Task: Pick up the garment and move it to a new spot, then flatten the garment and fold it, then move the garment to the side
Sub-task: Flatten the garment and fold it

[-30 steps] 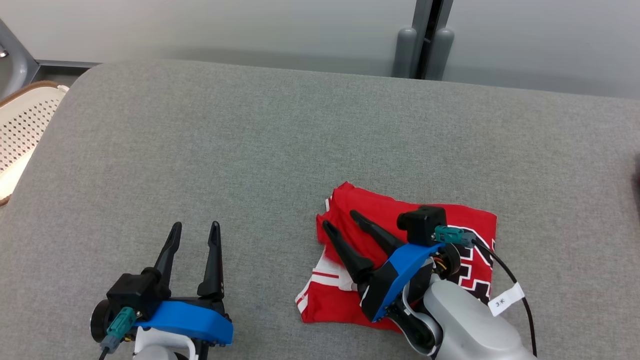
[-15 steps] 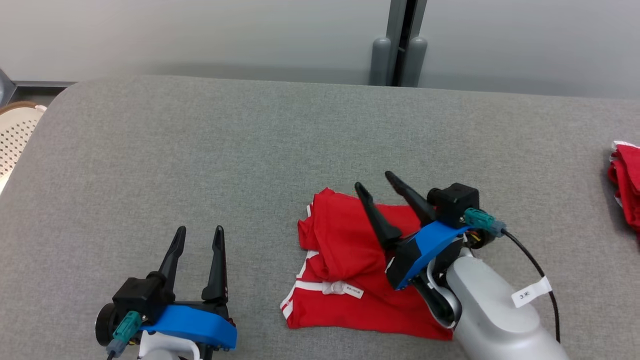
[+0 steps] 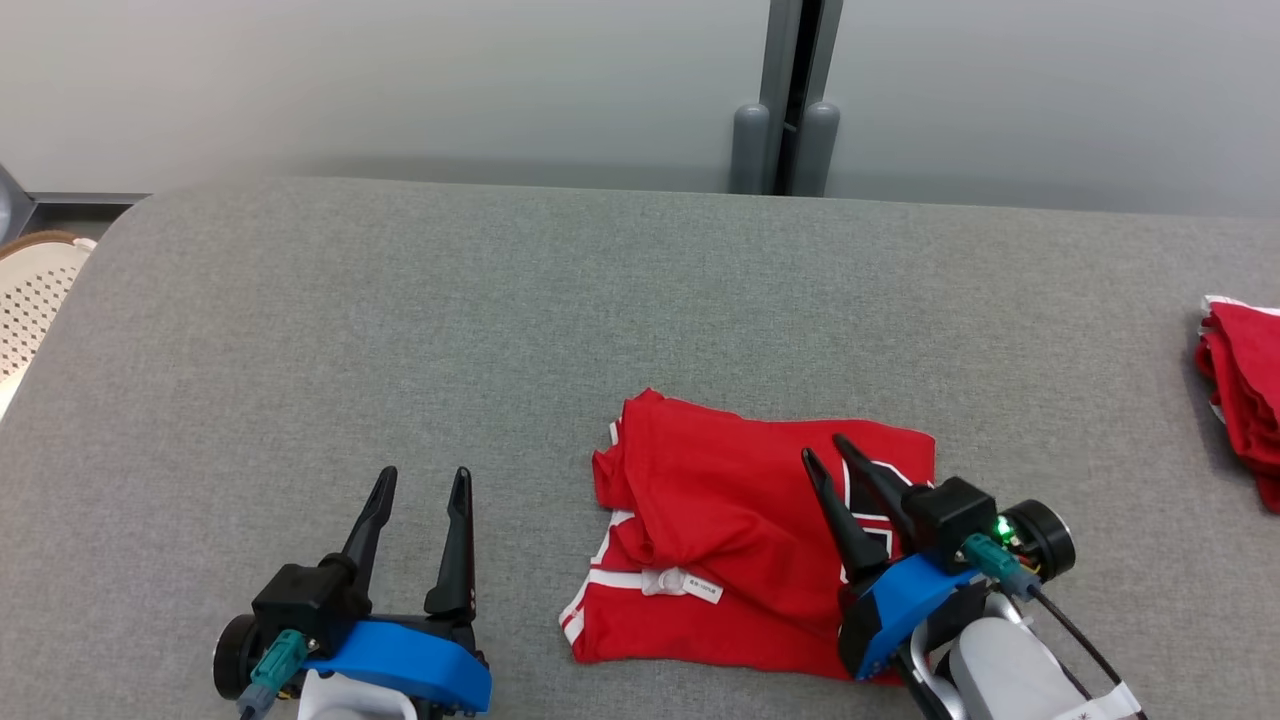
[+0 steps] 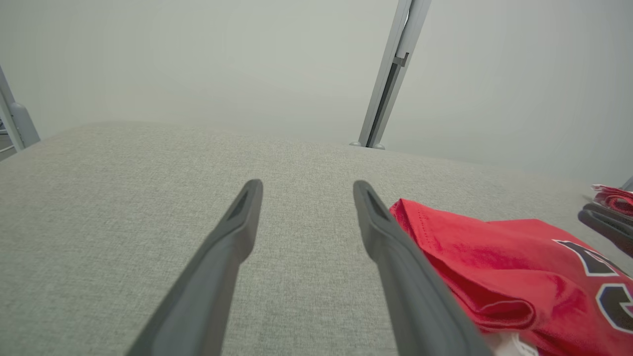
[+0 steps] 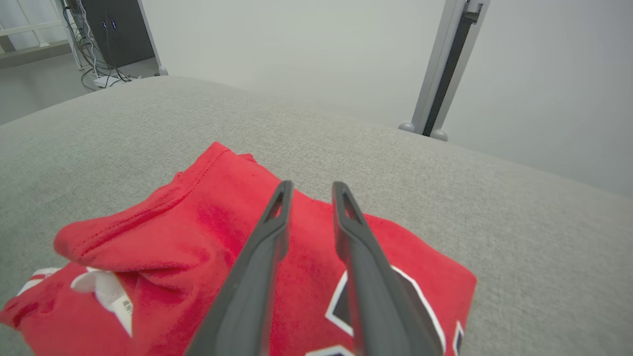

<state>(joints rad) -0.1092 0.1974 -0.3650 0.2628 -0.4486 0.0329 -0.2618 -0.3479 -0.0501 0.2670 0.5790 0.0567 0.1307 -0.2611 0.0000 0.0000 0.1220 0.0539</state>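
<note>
The red garment [image 3: 720, 510] lies folded on the grey table [image 3: 500, 330], its white label and striped trim showing at the near left. My right gripper [image 3: 824, 450] hovers over the garment's right part, above the black-and-white print, fingers a little apart and holding nothing. The right wrist view shows the right gripper [image 5: 312, 185] pointing across the red garment [image 5: 222, 217]. My left gripper [image 3: 426, 472] rests open over bare table, left of the garment. From the left wrist, the left gripper [image 4: 306, 185] has the garment [image 4: 494, 257] beside its right finger.
A second red pile [image 3: 1245, 390] sits at the table's right edge. A white perforated basket [image 3: 30, 290] stands off the table's left side. A grey post [image 3: 785, 130] rises behind the far edge.
The head camera has shifted. My right gripper has moved right, over the garment's right part, and its fingers stand closer together. The left gripper has moved a little to the right.
</note>
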